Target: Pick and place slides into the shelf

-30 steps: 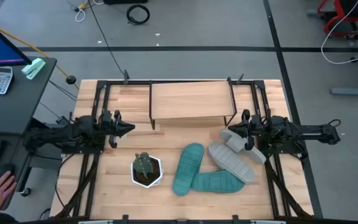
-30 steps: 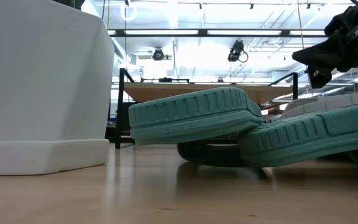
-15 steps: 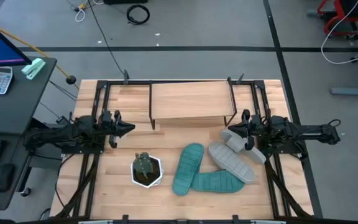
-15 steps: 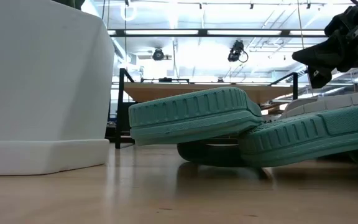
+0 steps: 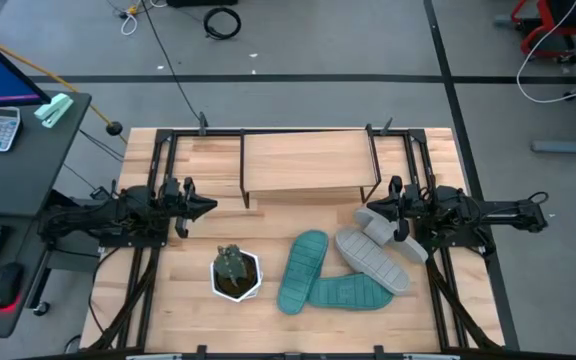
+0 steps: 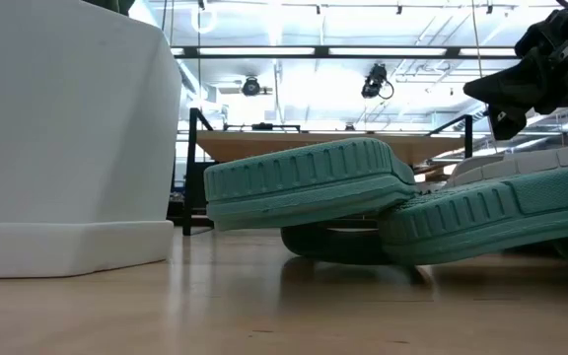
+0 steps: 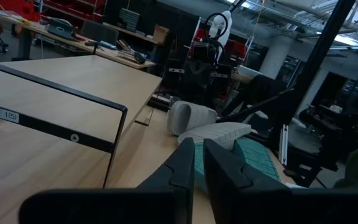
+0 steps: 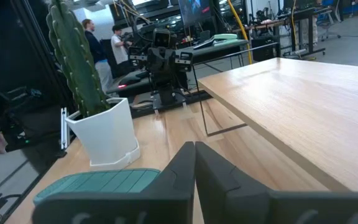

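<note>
Four slides lie heaped near the worktop's front right: two teal slides (image 5: 318, 280) overlapping, two grey slides (image 5: 373, 252) beside them toward the right edge. The shelf (image 5: 306, 164) stands at the back edge, its top bare. A potted cactus (image 5: 235, 272) sits front left. The left end effector (image 5: 211, 207) and the right end effector (image 5: 362, 212) hover at mid-worktop, the left slightly open and the right shut, holding nothing.

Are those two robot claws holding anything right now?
No. The left gripper is slightly open and empty, and the right gripper is shut on nothing; the slides lie untouched on the table.
</note>
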Robot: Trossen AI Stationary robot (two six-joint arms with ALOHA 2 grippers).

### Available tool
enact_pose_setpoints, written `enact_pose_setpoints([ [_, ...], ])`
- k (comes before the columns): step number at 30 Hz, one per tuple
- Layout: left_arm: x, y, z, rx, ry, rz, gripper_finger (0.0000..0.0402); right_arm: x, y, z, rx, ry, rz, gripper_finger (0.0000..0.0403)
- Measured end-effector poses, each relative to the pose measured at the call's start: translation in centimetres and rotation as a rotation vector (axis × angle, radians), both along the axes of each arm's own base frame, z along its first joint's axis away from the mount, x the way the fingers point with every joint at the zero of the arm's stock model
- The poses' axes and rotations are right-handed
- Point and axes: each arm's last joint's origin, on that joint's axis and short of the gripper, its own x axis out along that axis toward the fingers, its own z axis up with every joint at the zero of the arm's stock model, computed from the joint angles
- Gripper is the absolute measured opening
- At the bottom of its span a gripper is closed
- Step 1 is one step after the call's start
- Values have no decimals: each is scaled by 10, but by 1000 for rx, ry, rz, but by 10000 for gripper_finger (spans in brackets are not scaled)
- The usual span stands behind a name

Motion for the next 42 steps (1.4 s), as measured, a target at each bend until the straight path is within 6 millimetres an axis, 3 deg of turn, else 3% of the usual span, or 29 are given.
enact_pose_setpoints([
  [11,0,0,0,0,0,0,28,0,0,0,0,0,0,18],
  [42,0,0,0,0,0,0,39,0,0,0,0,0,0,18],
])
